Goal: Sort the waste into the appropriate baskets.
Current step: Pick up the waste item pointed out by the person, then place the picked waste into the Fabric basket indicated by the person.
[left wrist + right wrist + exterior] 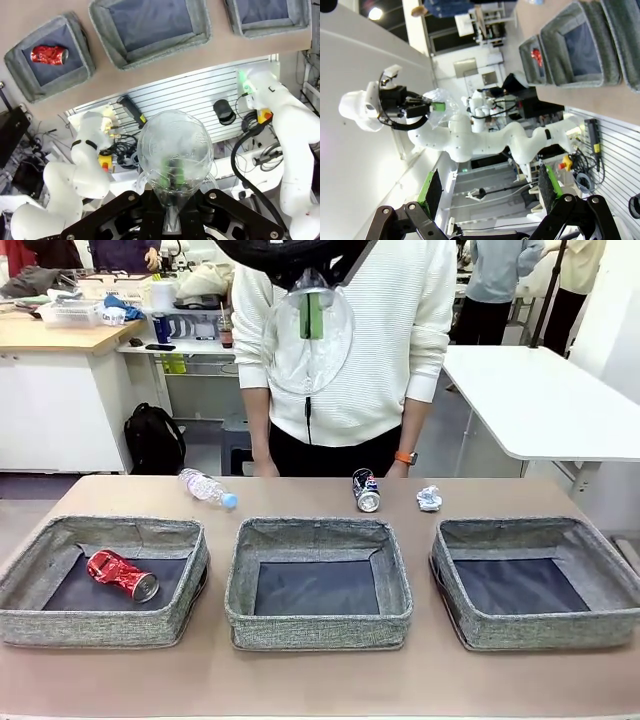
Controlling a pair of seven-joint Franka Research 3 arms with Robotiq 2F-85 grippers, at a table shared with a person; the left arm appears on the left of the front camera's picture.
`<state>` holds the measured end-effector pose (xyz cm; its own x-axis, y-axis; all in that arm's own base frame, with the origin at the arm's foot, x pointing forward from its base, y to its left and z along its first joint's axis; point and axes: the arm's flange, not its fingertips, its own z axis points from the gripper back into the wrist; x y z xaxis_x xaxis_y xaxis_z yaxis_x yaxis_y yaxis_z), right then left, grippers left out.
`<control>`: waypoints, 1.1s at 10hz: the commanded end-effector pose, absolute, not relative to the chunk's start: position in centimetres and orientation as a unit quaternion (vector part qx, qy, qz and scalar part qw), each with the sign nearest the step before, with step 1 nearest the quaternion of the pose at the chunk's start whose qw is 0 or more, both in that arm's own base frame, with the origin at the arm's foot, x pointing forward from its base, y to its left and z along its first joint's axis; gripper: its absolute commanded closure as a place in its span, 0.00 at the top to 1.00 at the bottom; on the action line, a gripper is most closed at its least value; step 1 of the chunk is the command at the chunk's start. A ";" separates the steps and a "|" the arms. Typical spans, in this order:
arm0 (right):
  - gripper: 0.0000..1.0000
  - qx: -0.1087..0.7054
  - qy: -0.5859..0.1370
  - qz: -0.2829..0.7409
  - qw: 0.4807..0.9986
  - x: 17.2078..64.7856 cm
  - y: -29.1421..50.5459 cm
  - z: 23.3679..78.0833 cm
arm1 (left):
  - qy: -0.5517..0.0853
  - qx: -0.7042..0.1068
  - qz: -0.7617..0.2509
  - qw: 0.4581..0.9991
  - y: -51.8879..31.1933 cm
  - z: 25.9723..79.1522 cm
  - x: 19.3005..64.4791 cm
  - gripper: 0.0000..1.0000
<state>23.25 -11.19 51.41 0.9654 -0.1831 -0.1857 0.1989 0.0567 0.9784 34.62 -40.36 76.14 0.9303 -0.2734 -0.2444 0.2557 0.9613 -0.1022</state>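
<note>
Counting from the left, you have three baskets in a near row: left basket (100,625), containing the red can (122,574); middle basket (318,625); right basket (540,630). On the table's (320,680) far side lie the bottle (207,488), beyond the left basket, the blue can (366,490), beyond the middle basket's right corner, and the paper ball (429,499) just right of it. Your left gripper (312,315), high above the middle, is clenched on the cup (335,355). Your right gripper's (490,192) jaws stand spread.

Can (122,575) in the leftmost basket (100,628)
</note>
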 end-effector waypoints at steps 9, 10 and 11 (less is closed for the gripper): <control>1.00 0.681 -0.003 -0.120 0.722 23.5 -11.2 51.7 | 0.125 -0.029 -0.130 0.983 -40.1 76.2 34.4 0.01; 1.00 0.681 -0.003 -0.120 0.722 23.5 -11.2 51.7 | 0.125 -0.029 -0.130 0.983 -40.1 76.2 34.4 0.01; 1.00 0.681 -0.003 -0.120 0.722 23.5 -11.2 51.7 | 0.125 -0.029 -0.130 0.983 -40.1 76.2 34.4 0.01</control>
<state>23.25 -11.19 51.41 0.9654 -0.1831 -0.1856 0.1989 0.0567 0.9784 34.67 -40.36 76.10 0.9315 -0.2702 -0.2437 0.2531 0.9623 -0.0997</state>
